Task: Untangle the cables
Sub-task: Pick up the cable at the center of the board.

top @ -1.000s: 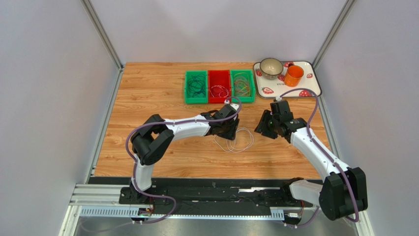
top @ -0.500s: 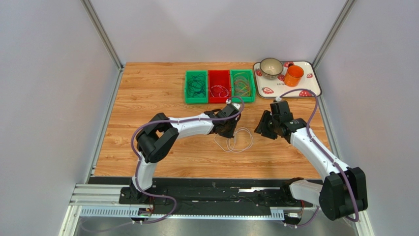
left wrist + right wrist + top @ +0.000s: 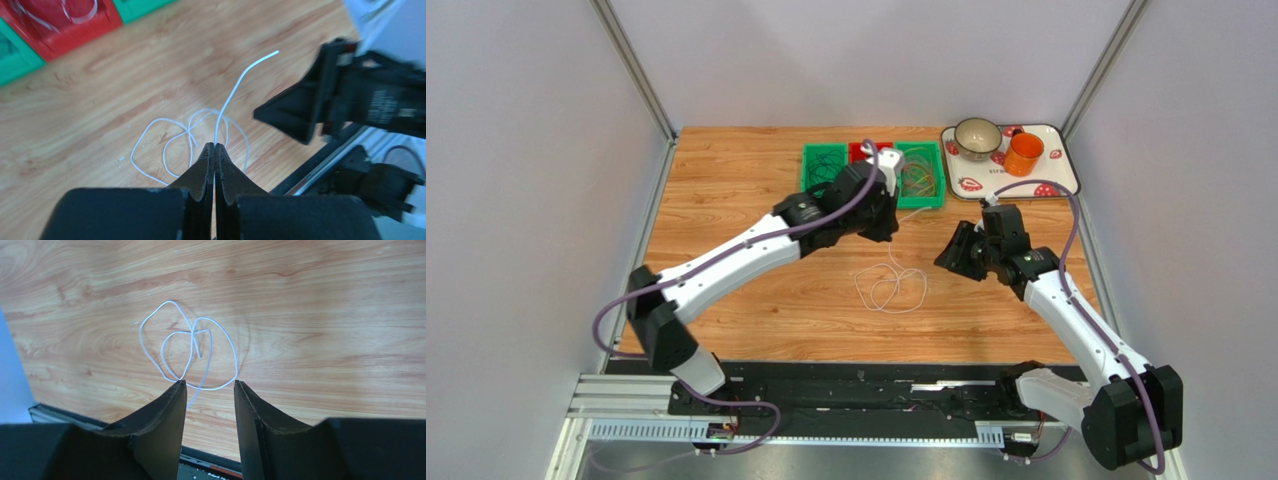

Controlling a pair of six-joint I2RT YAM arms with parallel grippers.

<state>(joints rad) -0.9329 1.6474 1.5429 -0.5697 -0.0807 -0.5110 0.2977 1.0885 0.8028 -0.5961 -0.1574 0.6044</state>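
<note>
Left gripper (image 3: 215,146) up, one strand of the white cable (image 3: 891,290) in its grip.
A second before, it sat low against the loops. It had since risen almost straight up, fingers pinched shut on the strand, whose free end stuck out past the tips. The remaining loops lay slack on the table (image 3: 726,200) below and just on the robot's side of it, dragged slightly nearer. Right gripper (image 3: 210,387) had barely moved, jaws apart, loops just ahead of its tips.
</note>
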